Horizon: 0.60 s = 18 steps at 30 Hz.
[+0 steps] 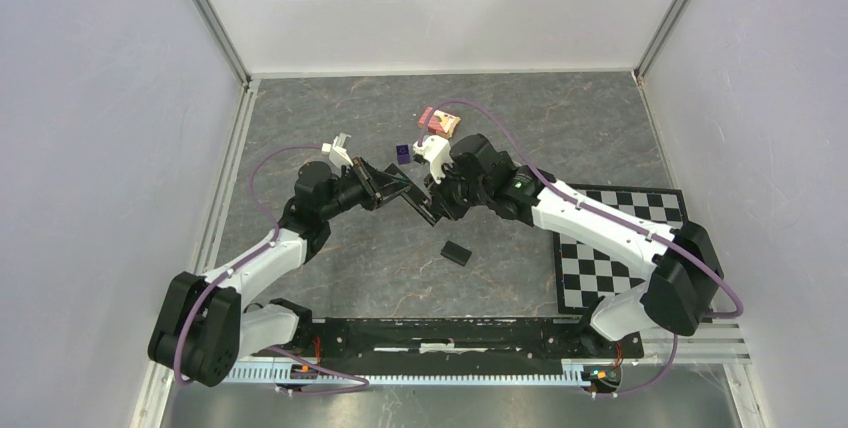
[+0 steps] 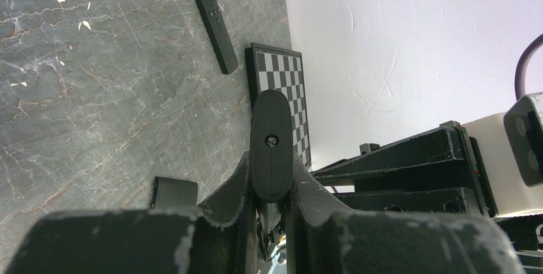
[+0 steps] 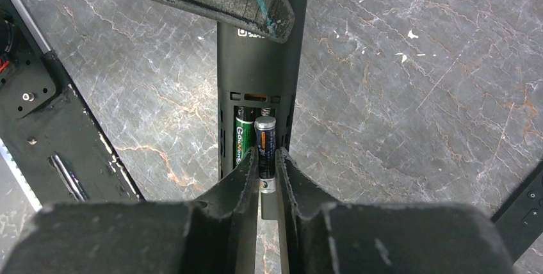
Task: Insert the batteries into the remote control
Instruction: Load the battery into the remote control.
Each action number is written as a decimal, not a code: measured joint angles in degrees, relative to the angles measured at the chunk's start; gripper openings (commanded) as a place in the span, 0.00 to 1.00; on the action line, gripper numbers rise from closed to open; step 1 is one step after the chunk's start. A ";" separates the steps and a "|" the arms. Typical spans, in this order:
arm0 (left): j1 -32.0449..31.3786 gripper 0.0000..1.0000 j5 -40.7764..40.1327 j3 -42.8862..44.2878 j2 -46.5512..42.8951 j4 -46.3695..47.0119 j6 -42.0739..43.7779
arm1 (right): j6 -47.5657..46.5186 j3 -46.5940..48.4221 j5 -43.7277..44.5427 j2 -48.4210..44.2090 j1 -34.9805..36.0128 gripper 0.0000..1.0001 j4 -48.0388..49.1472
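right wrist shows your right claw clenched on the dark battery, lying along the remote beside the green battery. your left claw grasps the remote's end, above the table.

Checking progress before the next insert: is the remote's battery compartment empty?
No, a green battery lies in the remote control's compartment, beside the second battery in the right gripper.

The green battery carries white lettering beginning "Go"; the remainder cannot be made out.
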 measured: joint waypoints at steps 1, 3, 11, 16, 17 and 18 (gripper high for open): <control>0.02 0.02 0.00 0.00 0.00 0.00 -0.02 | -0.07 0.04 -0.02 0.00 0.00 0.19 -0.13; 0.02 0.02 0.04 0.00 0.00 -0.02 -0.17 | -0.13 0.09 -0.11 0.02 0.00 0.19 -0.46; 0.02 0.02 0.11 0.00 0.07 -0.04 -0.22 | -0.55 0.35 -0.76 0.11 -0.02 0.21 -1.18; 0.02 0.02 0.35 0.00 0.22 -0.02 -0.24 | -0.52 0.35 -1.40 0.11 -0.02 0.26 -1.38; 0.02 0.02 0.46 0.00 0.22 -0.02 -0.26 | -0.52 0.35 -1.68 0.11 -0.02 0.26 -1.40; 0.02 0.02 0.50 0.00 0.22 -0.04 -0.24 | -0.52 0.35 -1.86 0.11 -0.02 0.27 -1.42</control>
